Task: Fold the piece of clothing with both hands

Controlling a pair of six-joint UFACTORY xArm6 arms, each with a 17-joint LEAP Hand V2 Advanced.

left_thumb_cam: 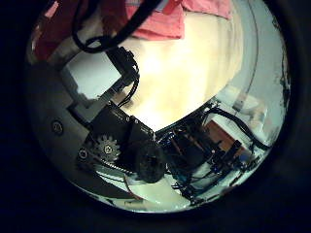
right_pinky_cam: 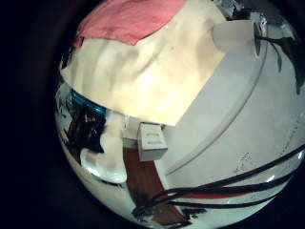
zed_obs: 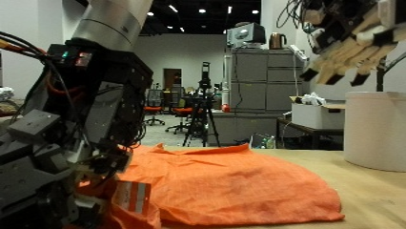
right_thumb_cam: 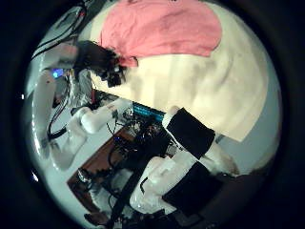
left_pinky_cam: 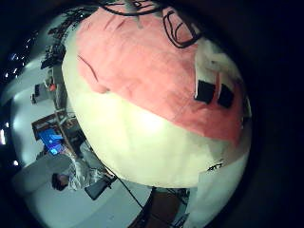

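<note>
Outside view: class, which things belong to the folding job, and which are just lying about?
For the job: orange cloth garment; light wooden table; left hand; right hand.
Lying about: white round bin; grey metal cabinet; black tripod.

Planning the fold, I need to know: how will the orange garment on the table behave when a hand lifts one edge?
The orange garment lies flat with soft wrinkles, so it is probably floppy and would drape. It looks thin, likely light. On the smooth table it may slide when pushed.
</note>
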